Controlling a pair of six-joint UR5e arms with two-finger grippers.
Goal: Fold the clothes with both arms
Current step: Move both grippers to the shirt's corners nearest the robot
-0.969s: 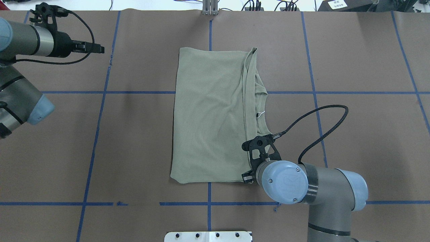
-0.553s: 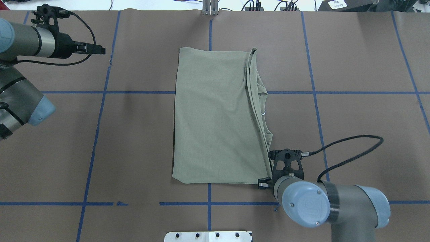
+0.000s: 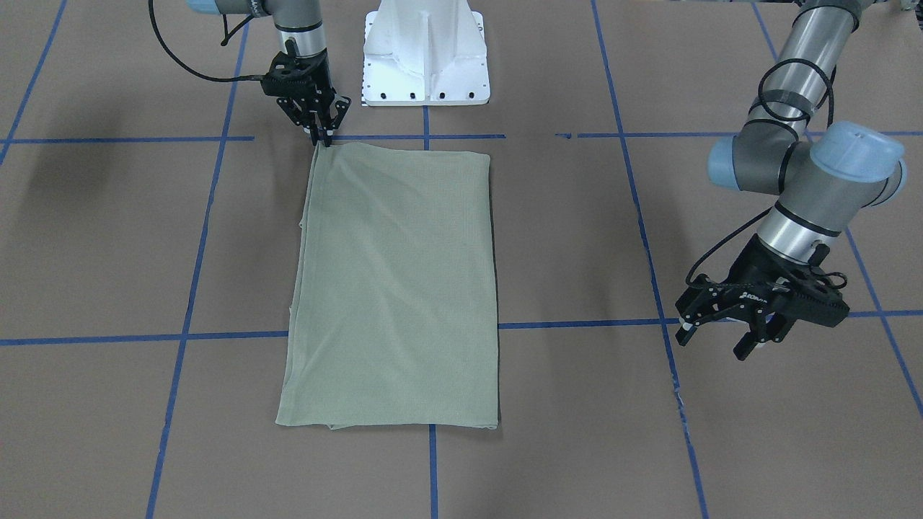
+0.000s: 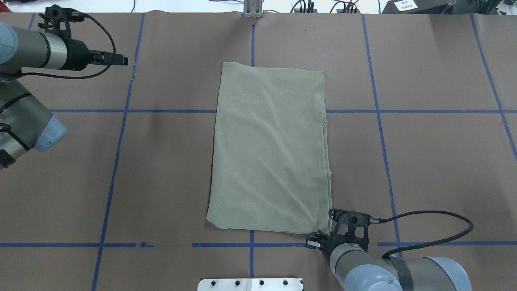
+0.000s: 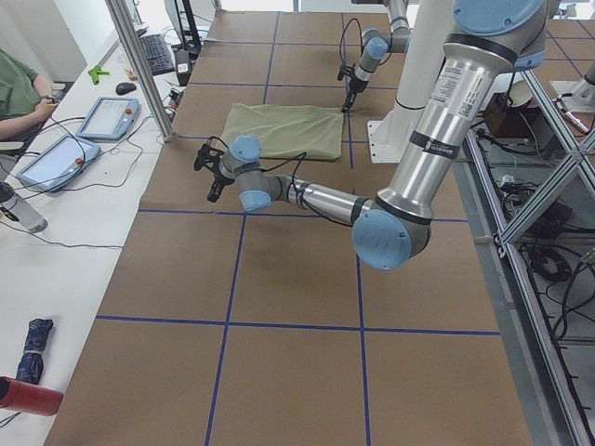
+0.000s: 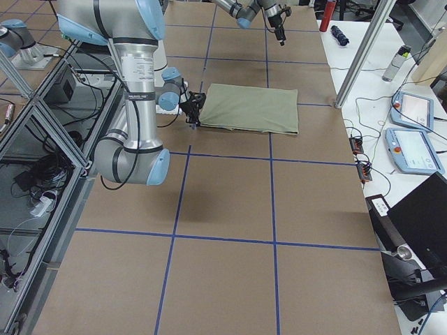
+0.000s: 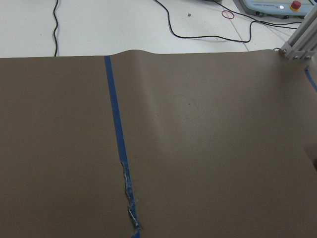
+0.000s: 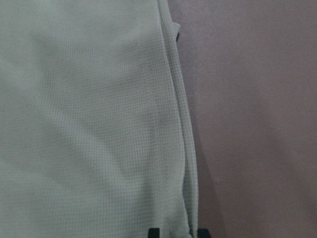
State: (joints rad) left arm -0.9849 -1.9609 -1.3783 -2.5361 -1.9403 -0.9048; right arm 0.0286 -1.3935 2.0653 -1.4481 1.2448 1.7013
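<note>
In the overhead view the shirt point(image 4: 270, 149) lies flat in the middle of the brown tabletop point(image 4: 424, 161). It is folded to a long rectangle, and its long sides run from 12 to 6 o'clock. The stacked edges are on its 3 o'clock side. It lies across the blue tape lines point(image 4: 121, 111) of the grid.

The right arm point(image 4: 408, 270) comes in from 5 o'clock of this view and ends at the 5 o'clock corner of the shirt. In the front-facing view its last link stands almost upright. The right gripper point(image 3: 322, 137) points straight down to the tabletop, near the white pedestal base point(image 3: 425, 50). Its jaws are opening at the corner of the shirt, and the tips are slightly apart. In the right wrist view two dark fingertips point(image 8: 154, 231) show at the lower border, with the layered edge of the shirt between them.

The left arm point(image 4: 24, 50) is at 10 o'clock of the overhead view, well apart from the shirt. Its forearm lies about level and points to 3 o'clock. In the front-facing view the wrist slants down, and the left gripper point(image 3: 712, 344) hangs above the tabletop. Its jaws are released and spread apart, with nothing between them. The left wrist view shows mostly bare tabletop and a tape line.
</note>
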